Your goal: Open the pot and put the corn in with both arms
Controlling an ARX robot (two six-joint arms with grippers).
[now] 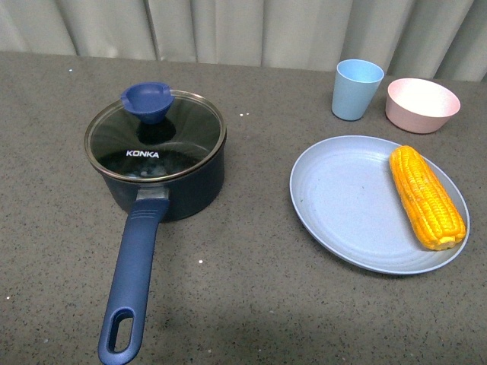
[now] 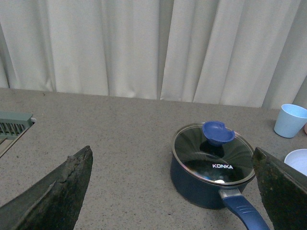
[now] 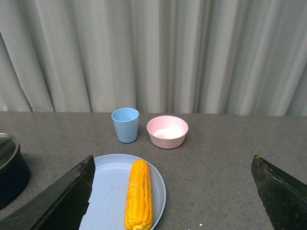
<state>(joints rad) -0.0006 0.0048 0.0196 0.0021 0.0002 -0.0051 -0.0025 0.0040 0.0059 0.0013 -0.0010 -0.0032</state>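
So the pot (image 1: 183, 190) sits on the left side of the grey surface (image 1: 251, 296). Its glass lid (image 1: 179, 141) with the blue knob (image 1: 146, 101) is on, and the long handle (image 1: 135, 266) points back toward the robot. The corn (image 1: 426, 198) lies on the right part of a pale blue plate (image 1: 342, 205), well apart from the pot. A blue cup (image 1: 356, 90) and a pink bowl (image 1: 422, 105) stand side by side behind the plate. The left jaws are spread wide above the surface, and the right jaws are the same, gripping nothing. There's a greenish slatted thing (image 2: 14, 124) at the edge of the left wrist view, can't really tell what it is.
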